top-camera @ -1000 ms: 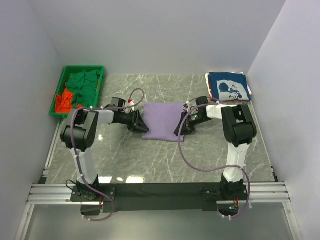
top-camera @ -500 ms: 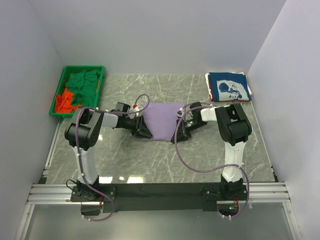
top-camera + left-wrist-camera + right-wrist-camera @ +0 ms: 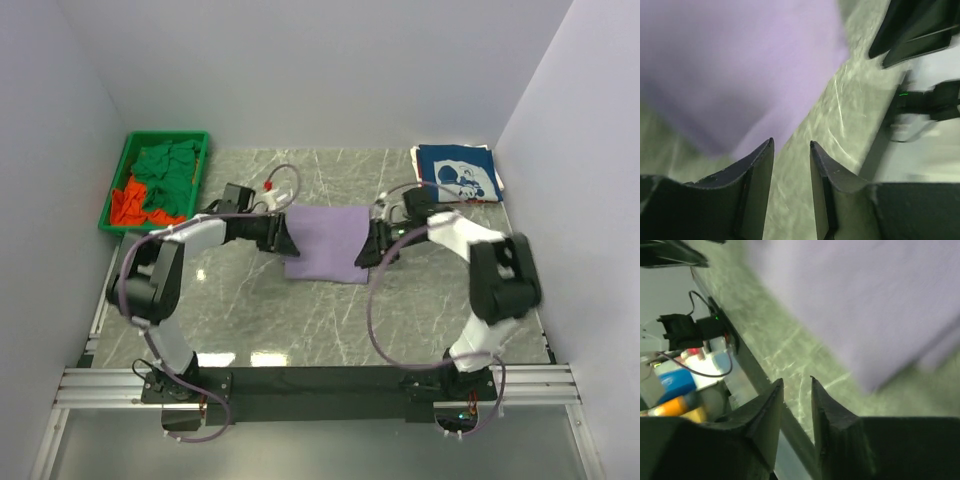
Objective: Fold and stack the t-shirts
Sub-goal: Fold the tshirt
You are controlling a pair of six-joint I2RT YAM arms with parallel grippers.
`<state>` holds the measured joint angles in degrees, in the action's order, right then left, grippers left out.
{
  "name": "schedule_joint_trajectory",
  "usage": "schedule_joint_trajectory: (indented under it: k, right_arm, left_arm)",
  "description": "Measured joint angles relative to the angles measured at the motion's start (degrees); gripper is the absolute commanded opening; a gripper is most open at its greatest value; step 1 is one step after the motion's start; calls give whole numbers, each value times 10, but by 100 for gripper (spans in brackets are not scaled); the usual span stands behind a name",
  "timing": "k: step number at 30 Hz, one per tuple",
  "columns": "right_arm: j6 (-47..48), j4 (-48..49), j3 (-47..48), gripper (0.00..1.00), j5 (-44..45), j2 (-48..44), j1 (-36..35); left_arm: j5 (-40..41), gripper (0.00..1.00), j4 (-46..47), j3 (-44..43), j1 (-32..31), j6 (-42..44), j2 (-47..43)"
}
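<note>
Bin (image 3: 168, 135): far left; it holds the green t-shirt (image 3: 168, 165) and the orange-red t-shirt (image 3: 128, 203), both crumpled and unfolded.
Left tool (image 3: 283, 235): low over the tabletop (image 3: 330, 320) at the left edge of the lavender t-shirt (image 3: 325, 240). Its fingers are narrowly parted with nothing between them; its wrist view shows bare stone in the gap and cloth just beyond the tips.
Lavender t-shirt: middle of the tabletop, lying flat as a folded rectangle between the two tools.
Right tool (image 3: 368, 247): at the lavender t-shirt's right edge, fingers likewise a little apart and empty, with cloth just past the tips.
Navy t-shirt (image 3: 455, 175): far right corner, folded with the print up, well apart from the lavender one.
Step in hand: judging by the tools flanking the folded lavender t-shirt, drawing back from it after a fold.
Next move: each tool has to pull away from its own edge. Both should close together so the layers do not slip apart, then carry the cloth right and far onto the navy t-shirt.
</note>
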<state>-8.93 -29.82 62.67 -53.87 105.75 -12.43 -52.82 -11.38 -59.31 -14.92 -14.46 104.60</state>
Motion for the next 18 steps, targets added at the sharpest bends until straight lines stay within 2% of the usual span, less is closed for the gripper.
schedule_joint_trajectory:
  k: [1, 2, 3, 5, 6, 11, 18]
  right_arm:
    - [-12, 17, -22, 43, 7, -48, 7]
    - [-23, 29, -41, 52, 11, -98, 15]
    - [-34, 39, -55, 56, 21, -144, 25]
    - [-49, 55, -69, 67, 40, -208, 47]
    - [-53, 59, -72, 69, 48, -223, 57]
    - [-69, 75, -89, 72, 89, -221, 117]
    - [-100, 77, -106, 73, 131, -202, 152]
  left_arm:
    - [21, 42, -2, -8, -17, 25, -25]
    - [43, 43, 2, -13, -40, 53, -51]
    - [64, 43, 10, -16, -67, 81, -76]
    - [105, 46, 29, -17, -122, 130, -113]
    - [126, 46, 41, -17, -152, 157, -126]
    - [225, 47, 96, -13, -273, 276, -120]
    - [317, 47, 149, -7, -367, 413, -42]
